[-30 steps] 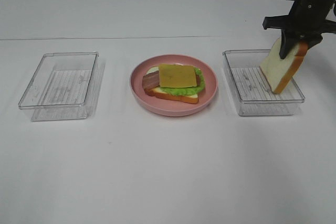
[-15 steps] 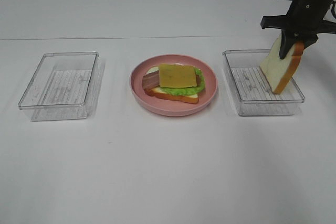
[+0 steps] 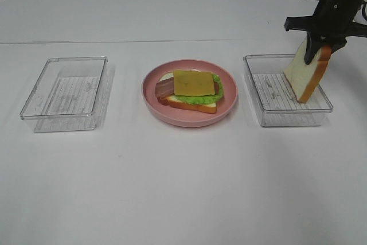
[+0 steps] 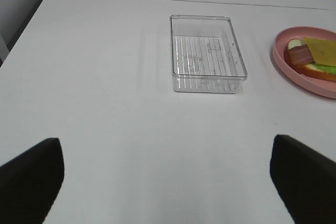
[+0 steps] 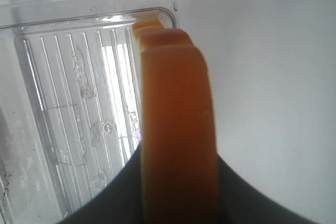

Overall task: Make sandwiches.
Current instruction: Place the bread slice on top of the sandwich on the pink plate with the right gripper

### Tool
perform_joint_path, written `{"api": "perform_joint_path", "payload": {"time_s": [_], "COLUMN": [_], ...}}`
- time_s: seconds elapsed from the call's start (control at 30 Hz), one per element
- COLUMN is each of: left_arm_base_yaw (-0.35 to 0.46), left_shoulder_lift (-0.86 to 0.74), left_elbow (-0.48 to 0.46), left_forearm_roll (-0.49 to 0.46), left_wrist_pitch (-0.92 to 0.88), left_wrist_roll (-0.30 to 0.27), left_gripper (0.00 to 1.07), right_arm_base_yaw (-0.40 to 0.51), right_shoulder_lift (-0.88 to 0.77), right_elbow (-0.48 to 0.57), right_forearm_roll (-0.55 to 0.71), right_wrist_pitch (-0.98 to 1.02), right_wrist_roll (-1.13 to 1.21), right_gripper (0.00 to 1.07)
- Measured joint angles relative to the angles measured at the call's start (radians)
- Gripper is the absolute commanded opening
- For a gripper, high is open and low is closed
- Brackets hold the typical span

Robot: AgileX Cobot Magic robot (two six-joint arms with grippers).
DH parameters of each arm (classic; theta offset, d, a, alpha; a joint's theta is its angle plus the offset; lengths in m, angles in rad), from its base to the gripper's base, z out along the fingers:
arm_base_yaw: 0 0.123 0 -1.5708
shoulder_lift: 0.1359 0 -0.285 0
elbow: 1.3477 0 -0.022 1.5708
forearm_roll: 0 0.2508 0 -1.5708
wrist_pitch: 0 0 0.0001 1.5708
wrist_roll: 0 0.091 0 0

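Right hand (image 3: 313, 55), upper right of the frame: closed on the top edge of one white bread slice (image 3: 307, 74) with orange-brown crust. Slice hangs tilted, white face toward frame centre, lower end over the right clear tray (image 3: 261, 93); contact with the tray not determinable. Right wrist view: crust edge (image 5: 177, 129) fills the middle, ribbed tray floor (image 5: 68, 108) behind it.

Left hand (image 4: 168, 182): only two dark fingertips (image 4: 31, 182) at the lower corners of its wrist view, spread wide apart, nothing between them.

Count: trays 2; left tray (image 3: 66, 93) at centre left. Pink plate (image 3: 189, 116) 1, at frame centre between the trays. On it, one open stack: bread slice (image 3: 189, 105) at bottom, green lettuce (image 3: 217, 91), brown bacon (image 3: 164, 88), yellow cheese square (image 3: 194, 82) on top. Bread slices total 2.

No readable writing, brands or labels. White table (image 3: 183, 187).
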State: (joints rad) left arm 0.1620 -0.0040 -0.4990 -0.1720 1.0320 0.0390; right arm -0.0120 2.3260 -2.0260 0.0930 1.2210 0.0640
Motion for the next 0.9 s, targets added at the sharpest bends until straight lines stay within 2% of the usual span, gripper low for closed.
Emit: {"api": "perform_joint_path", "payload": {"time_s": [0.23,0.5,0.8,0.87,0.9], "left_arm_base_yaw": [0.000,0.000,0.000,0.000,0.000], "left_shoulder_lift": [0.000,0.000,0.000,0.000,0.000], "left_elbow": [0.000,0.000,0.000,0.000,0.000], "left_forearm_roll": [0.000,0.000,0.000,0.000,0.000], "left_wrist_pitch": [0.000,0.000,0.000,0.000,0.000], "left_wrist_roll": [0.000,0.000,0.000,0.000,0.000], "left_gripper": [1.00,1.00,1.00,1.00,1.00], "right_arm_base_yaw": [0.000,0.000,-0.004,-0.004,-0.004], "right_shoulder_lift": [-0.039,-0.164,-0.357,-0.411,-0.411], "right_elbow": [0.003,0.004,0.021,0.076,0.076], "right_forearm_roll": [-0.001,0.008,0.133,0.217,0.217], "right_wrist_pitch": [0.002,0.004,0.002,0.001,0.001], "right_wrist_roll": [0.004,0.015,0.022,-0.002,-0.002], "right_gripper": [0.00,0.00,0.00,0.00,0.00]}}
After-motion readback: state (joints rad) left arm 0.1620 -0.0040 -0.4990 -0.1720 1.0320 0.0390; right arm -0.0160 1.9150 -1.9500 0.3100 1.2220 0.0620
